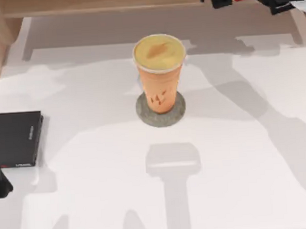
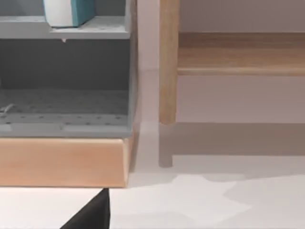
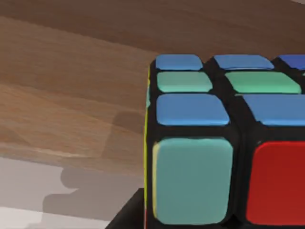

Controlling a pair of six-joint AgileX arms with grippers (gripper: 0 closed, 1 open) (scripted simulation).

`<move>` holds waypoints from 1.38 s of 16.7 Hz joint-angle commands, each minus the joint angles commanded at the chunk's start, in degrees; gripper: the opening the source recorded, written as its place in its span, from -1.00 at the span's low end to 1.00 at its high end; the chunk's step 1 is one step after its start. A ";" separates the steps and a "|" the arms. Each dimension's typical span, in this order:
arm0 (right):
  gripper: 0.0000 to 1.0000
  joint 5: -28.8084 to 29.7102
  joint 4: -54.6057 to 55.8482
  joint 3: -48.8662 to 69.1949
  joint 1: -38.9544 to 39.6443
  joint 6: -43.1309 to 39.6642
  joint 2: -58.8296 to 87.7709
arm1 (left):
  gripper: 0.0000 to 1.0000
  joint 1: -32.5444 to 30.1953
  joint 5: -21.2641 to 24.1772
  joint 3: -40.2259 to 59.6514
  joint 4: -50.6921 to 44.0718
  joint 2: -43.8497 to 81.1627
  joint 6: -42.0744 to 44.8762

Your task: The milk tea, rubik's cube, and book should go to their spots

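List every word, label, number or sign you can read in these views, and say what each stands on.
Nothing can be read.
Black book, at the table's left: small white lettering along its spine, too small to read.
Milk tea, standing on the grey coaster: small dark marks on its side, not legible as text.
Rubik's cube: plain coloured stickers, no text.

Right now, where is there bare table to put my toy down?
The white table is bare right of the milk tea on its coaster, and across the near edge. Between cup and black book also lies free. The right arm crowds the far right corner.
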 joint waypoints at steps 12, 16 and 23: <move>-1.00 5.51 22.86 6.82 7.06 -0.26 -2.95 | 1.00 0.00 0.00 0.00 0.00 0.00 0.00; -1.00 5.43 22.98 6.87 6.72 -0.25 -2.98 | 1.00 0.00 0.00 0.00 0.00 0.00 0.00; -1.00 -1.20 27.27 16.43 3.68 -1.53 0.96 | 1.00 0.00 0.00 0.00 0.00 0.00 0.00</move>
